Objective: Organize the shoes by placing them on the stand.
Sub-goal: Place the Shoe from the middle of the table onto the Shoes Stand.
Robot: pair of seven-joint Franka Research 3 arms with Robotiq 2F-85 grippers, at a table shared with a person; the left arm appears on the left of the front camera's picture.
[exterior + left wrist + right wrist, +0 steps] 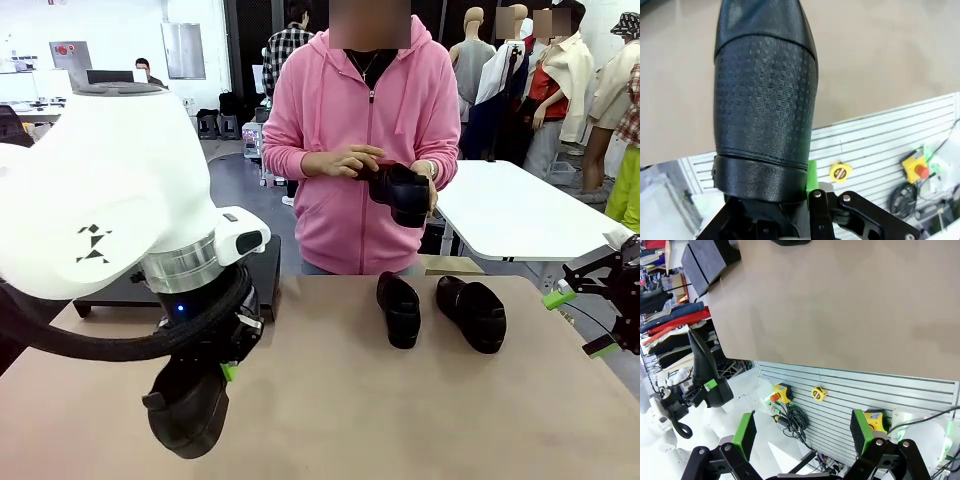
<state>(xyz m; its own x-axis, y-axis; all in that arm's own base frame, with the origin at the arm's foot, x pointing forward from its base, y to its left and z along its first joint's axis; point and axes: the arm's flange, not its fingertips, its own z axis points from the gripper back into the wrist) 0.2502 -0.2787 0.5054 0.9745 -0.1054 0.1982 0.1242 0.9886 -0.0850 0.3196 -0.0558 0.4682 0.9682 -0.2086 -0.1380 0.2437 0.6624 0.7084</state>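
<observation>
My left gripper [224, 373] is shut on a black shoe [187, 412] that hangs toe-down just above the table's near left. In the left wrist view that shoe [765, 100] points away from me, with a green pad [812, 175] pressed to its heel side. Two more shoes [400, 309] [472, 313] lie side by side on the table right of centre. The person in a pink hoodie holds another shoe [400, 192] in both hands at chest height. The black stand [268, 266] sits at the back left, mostly hidden by my left arm. At the right edge, my right gripper [580, 322] hangs open and empty.
The tan table [840, 305] has free room across its front and middle. In the right wrist view the stand [707, 260] lies at the table's far corner. Below the near edge are a slatted panel, a yellow tape measure [838, 172] and cables. A white table [520, 210] stands behind.
</observation>
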